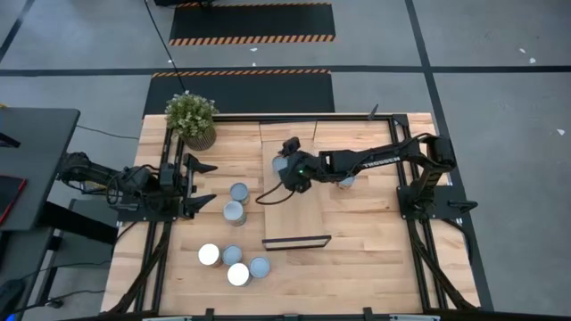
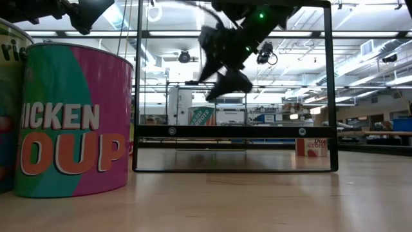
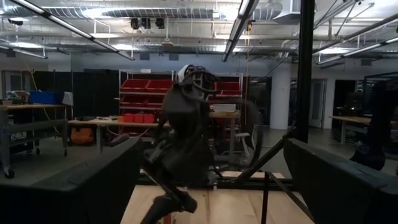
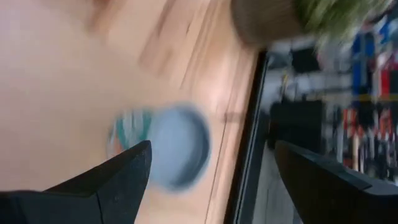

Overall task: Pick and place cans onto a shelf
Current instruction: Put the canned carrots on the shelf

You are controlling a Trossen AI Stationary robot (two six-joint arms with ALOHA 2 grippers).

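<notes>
The pale wood shelf lies on the table, its black end frame toward the near edge. One can stands on its far left part. Another can shows partly under my right arm. Two cans stand on the table left of the shelf, and several more cans stand near the front. My right gripper hangs open and empty above the shelf's left side. A blurred can shows beyond its fingers. My left gripper is open and empty at the table's left.
A potted green plant stands at the far left corner. Black frame rails run along the table's left and right sides. In the low view a "chicken soup" can stands close at the left. Bare wood lies right of the shelf.
</notes>
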